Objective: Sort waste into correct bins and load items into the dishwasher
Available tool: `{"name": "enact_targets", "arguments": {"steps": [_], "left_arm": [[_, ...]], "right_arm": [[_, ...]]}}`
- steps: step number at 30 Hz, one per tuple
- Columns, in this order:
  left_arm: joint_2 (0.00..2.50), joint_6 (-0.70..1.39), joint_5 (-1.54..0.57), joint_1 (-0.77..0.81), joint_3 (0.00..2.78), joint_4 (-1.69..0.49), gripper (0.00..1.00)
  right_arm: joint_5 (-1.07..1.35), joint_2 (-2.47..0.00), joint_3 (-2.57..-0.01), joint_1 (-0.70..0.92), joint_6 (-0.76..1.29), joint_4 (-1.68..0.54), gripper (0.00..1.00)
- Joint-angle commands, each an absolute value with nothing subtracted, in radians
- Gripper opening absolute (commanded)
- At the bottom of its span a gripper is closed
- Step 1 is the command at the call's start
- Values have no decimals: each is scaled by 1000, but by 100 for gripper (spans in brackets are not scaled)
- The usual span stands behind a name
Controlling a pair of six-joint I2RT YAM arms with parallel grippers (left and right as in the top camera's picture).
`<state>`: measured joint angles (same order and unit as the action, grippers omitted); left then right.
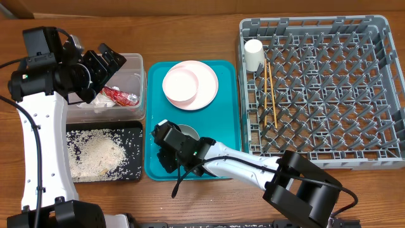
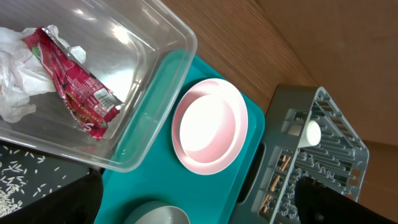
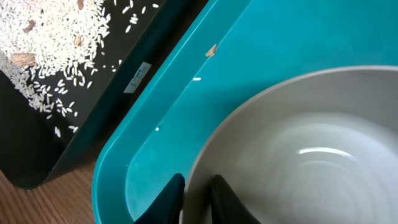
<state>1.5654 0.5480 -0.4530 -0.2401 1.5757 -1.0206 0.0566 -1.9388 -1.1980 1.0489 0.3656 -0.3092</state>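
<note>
My right gripper (image 3: pixel 199 198) is shut on the rim of a small pale bowl (image 3: pixel 311 149), one finger outside and one inside. The bowl (image 1: pixel 189 132) stands at the near end of the teal tray (image 1: pixel 224 136). The pink plate (image 1: pixel 201 88) lies at the tray's far end with another small bowl (image 1: pixel 180 84) on it. My left gripper (image 1: pixel 114 61) hangs open over the clear tub (image 1: pixel 134 68), which holds the white napkin (image 2: pixel 15 74) and the red wrapper (image 2: pixel 74 93). Rice (image 1: pixel 95 153) covers the black tray (image 1: pixel 130 130). The white cup (image 1: pixel 254 54) and the chopsticks (image 1: pixel 271 95) are in the grey rack (image 1: pixel 329 88).
The black tray's edge (image 3: pixel 134 78) lies close along the teal tray's left rim (image 3: pixel 109 171), just left of my right fingers. A few grains (image 3: pixel 211 50) sit on the teal tray. Bare wooden table (image 1: pixel 190 31) runs behind the tub and tray.
</note>
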Motion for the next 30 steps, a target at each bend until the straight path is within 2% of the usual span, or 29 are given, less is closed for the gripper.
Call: {"name": "enact_targets", "arguments": {"steps": [1,8,30], "left_arm": [[1569,546,-460,-242,1592,-1020,100],[1569,546,-460,-242,1592,-1020,100],[1569,546,-461,-242,1592,-1020,100]], "right_arm": [[69,-1930,-1201,1053,366,-308,16],[69,-1900,-1204,1052,366,-321,4],[69,-1896,-1206,1052,366,-342,4]]}}
